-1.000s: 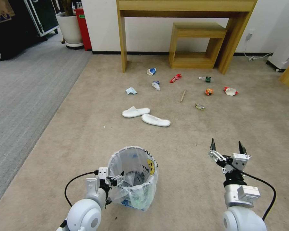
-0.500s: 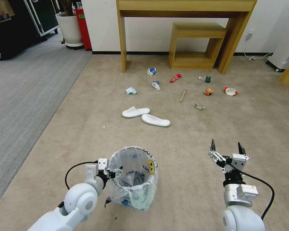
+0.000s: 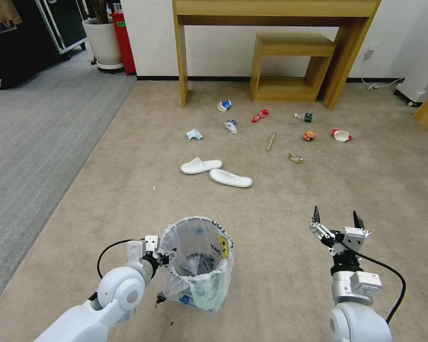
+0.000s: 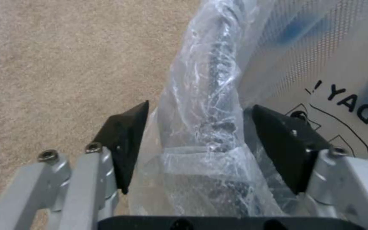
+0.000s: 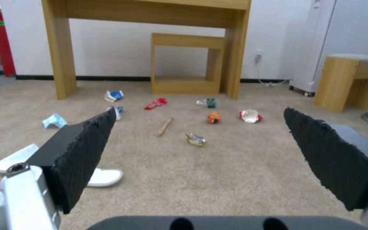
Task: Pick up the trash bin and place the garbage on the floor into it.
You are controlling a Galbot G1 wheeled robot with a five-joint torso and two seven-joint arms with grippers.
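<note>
The trash bin [image 3: 198, 263], lined with a crinkly whitish bag with black lettering, stands on the beige floor [image 3: 280, 199] close in front of me. My left gripper [image 3: 167, 257] is at its left rim. In the left wrist view the left gripper [image 4: 200, 107] is open, its black fingers [image 4: 124, 140] straddling the bagged rim [image 4: 209, 105] with gaps on both sides. My right gripper [image 3: 335, 216] hovers open to the right of the bin. The garbage lies farther ahead: two white slippers [image 3: 201, 166], a pale blue mask [image 3: 193, 135], a stick [image 3: 270, 141], a bottle [image 3: 304, 116] and several wrappers [image 3: 260, 115].
A wooden desk [image 3: 276, 14] with a low shelf unit [image 3: 290, 66] stands against the far wall behind the litter. Grey ribbed carpet [image 3: 38, 128] runs along the left. A white planter [image 3: 102, 42] and a red box [image 3: 123, 42] stand far left.
My left arm has shifted only slightly, its gripper staying at the bin's left rim while its jaws narrowed. The right arm and the litter are unchanged.
</note>
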